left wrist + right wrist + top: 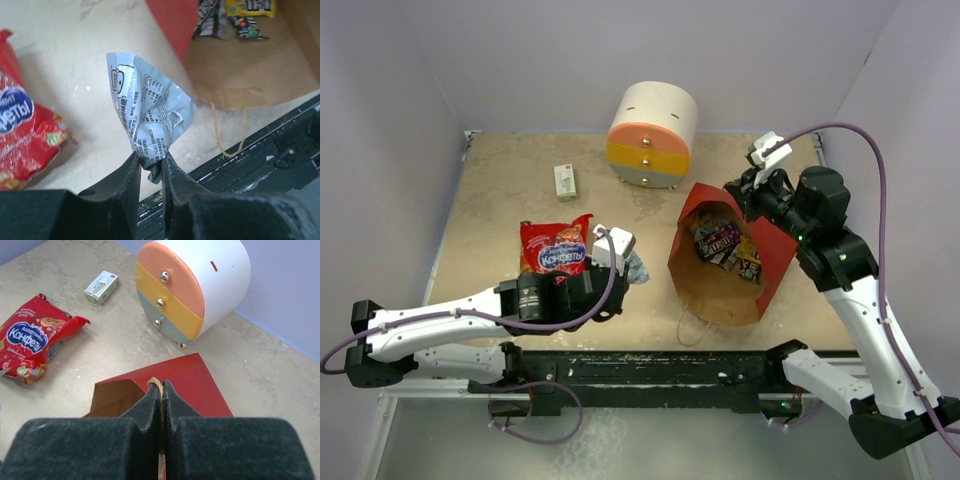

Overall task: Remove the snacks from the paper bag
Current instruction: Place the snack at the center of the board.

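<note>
Nearest me, my left gripper (152,167) is pinched on the bottom corner of a crumpled silver wrapper (150,115). It holds the wrapper clear of the table, between the red chip bag (555,250) and the paper bag (718,295). The hold is only on a thin tail of foil, so I judge a quick swing could slide it out. Releasing too close to the bag's mouth could drop it back in. The chip bag lies flat on the table, already out.

The paper bag's mouth gapes toward the overhead camera. Inside I see a yellow-orange packet among dark brown wrappers (728,248), all yet to fetch. At the bag's far rim my right gripper (161,390) is clamped on the loop handle (155,382). A hard pull may tear or slip that twisted paper, and the mouth would then sag shut. Beyond stands the round drawer unit (653,122), all three drawers closed.
</note>
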### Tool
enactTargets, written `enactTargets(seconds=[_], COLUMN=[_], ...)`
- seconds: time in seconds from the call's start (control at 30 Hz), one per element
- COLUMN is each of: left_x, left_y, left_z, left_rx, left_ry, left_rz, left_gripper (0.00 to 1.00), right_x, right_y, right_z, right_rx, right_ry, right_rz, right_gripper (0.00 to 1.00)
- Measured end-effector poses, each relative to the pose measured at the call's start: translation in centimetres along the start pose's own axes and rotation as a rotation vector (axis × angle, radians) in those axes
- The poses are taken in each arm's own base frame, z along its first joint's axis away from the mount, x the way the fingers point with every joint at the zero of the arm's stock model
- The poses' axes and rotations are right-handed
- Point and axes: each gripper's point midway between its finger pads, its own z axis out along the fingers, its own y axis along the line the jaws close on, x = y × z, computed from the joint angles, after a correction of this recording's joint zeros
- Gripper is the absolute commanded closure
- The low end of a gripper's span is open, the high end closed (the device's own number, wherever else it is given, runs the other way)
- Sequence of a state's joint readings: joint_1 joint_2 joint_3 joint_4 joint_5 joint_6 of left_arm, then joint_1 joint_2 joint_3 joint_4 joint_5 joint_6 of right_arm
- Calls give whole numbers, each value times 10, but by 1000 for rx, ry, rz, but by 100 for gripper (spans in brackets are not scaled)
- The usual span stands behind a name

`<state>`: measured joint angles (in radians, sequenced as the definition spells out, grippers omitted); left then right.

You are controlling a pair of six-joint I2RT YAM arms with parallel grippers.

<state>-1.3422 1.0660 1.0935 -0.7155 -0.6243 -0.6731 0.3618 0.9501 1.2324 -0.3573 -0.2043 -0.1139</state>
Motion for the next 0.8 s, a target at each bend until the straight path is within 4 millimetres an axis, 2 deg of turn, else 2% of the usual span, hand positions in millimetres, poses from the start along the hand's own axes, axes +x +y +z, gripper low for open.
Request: enactTargets(seconds=[0.13, 0.27, 0.33, 0.43, 0.6, 0.7, 0.8], left_x=[19, 27, 25, 25, 45, 51, 48], left_y=[24, 61, 71, 84, 111, 119, 125], left_z=[11, 39, 56, 97, 171, 202, 224], left_rx=[-90, -209, -238, -272, -346, -368, -382], left_ry=[50, 91, 102, 127, 204, 228, 229], left_rz=[-48, -128, -155, -210, -249, -255, -235], left_gripper=[78, 77, 77, 78, 78, 78, 77], right_x=[0, 2, 6, 10, 12, 11, 8], right_y=[2, 6, 7, 12, 18, 19, 19], right_z=[-1, -4, -4, -5, -6, -8, -13], right_rx=[-9, -24, -32, -51, -75, -79, -76], right_ry=[-1, 6, 21, 39, 46, 43, 29], right_rz=[13, 17, 19, 24, 24, 23, 19], right_gripper=[100, 100, 100, 100, 100, 100, 100])
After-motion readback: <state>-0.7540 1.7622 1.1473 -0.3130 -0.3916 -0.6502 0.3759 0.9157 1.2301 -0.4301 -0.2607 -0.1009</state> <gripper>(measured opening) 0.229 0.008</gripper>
